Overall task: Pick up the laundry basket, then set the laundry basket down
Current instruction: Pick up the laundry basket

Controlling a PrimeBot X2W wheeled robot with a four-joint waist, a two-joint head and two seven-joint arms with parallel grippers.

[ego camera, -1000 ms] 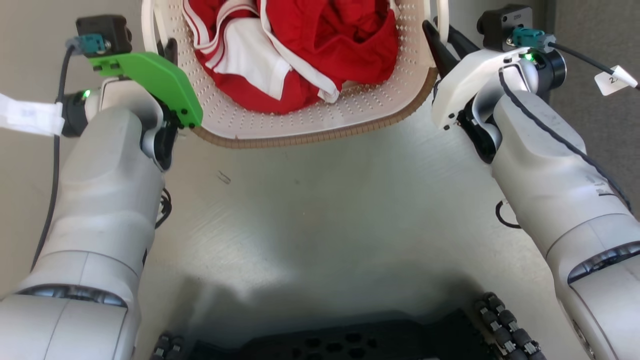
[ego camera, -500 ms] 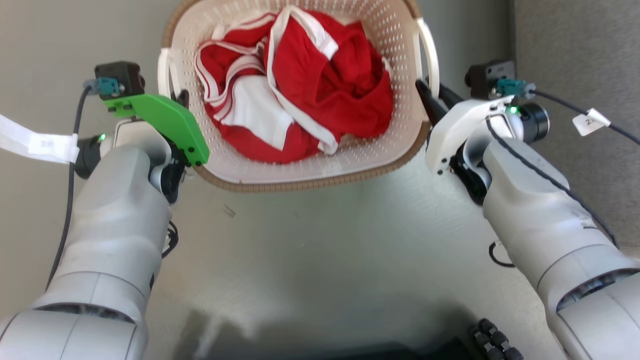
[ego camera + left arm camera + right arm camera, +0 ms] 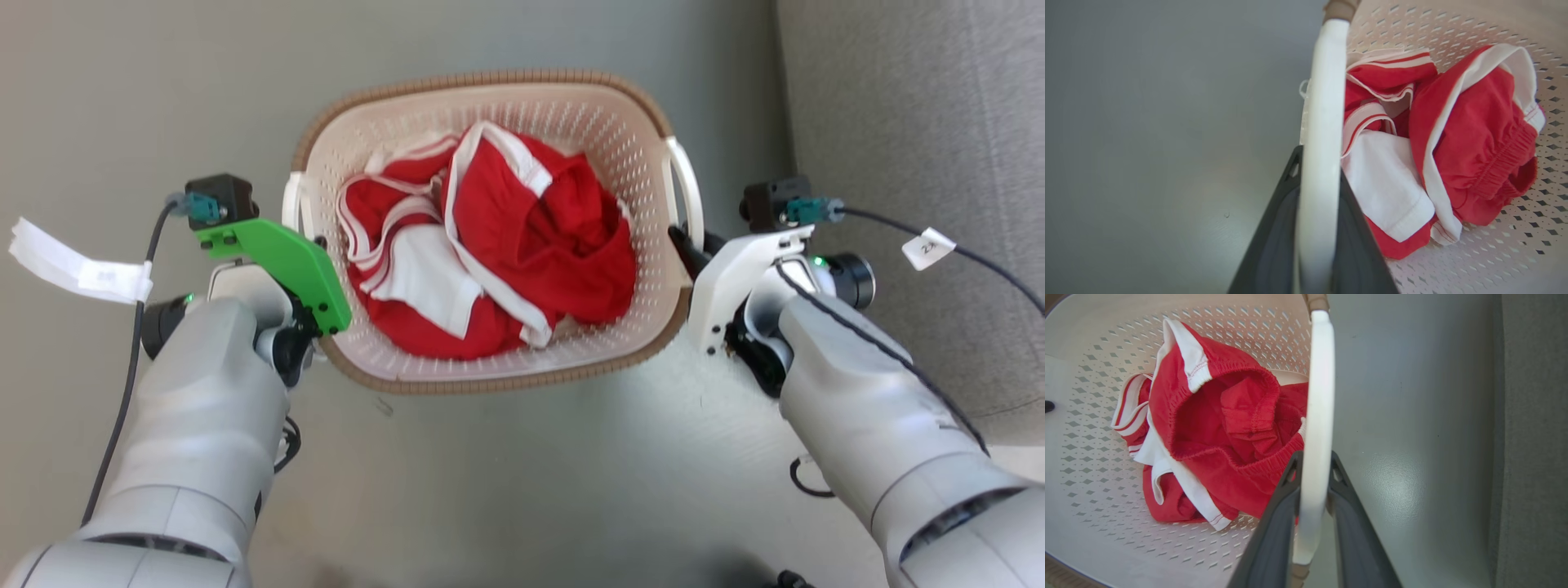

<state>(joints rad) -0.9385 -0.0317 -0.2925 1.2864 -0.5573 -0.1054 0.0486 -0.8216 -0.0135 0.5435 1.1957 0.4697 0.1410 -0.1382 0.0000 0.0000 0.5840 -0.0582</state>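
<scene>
A smooth grey floor point(image 3: 522, 490) spreads beneath the scene, with a grey textured surface point(image 3: 914, 122) bordering it on the robot's right. Centred ahead of the robot is the cream-white perforated plastic laundry basket point(image 3: 482, 387), rounded-rectangular with a brown woven-look rim; whether its base touches the floor cannot be told. The two pale grey forearms reach forward and converge slightly, the left arm point(image 3: 196, 425) meeting the basket's left side and the right arm point(image 3: 865, 408) its right side, at about the same level. A heap of crumpled red garments with white trim point(image 3: 539, 245) lies inside the basket, covering most of its bottom. A flat green plate point(image 3: 286, 261) covers the left wrist and a white plate point(image 3: 727, 278) the right. The left gripper point(image 3: 1318, 171) points along the basket's white left-hand handle point(image 3: 1323, 102), its jaws closed on that handle, one dark finger on either side. The right gripper point(image 3: 1314, 457) likewise grips the white right-hand handle point(image 3: 1318, 375) between its jaws. White paper tags hang on the wrist cables, one left point(image 3: 77, 265), one right point(image 3: 927, 247).
</scene>
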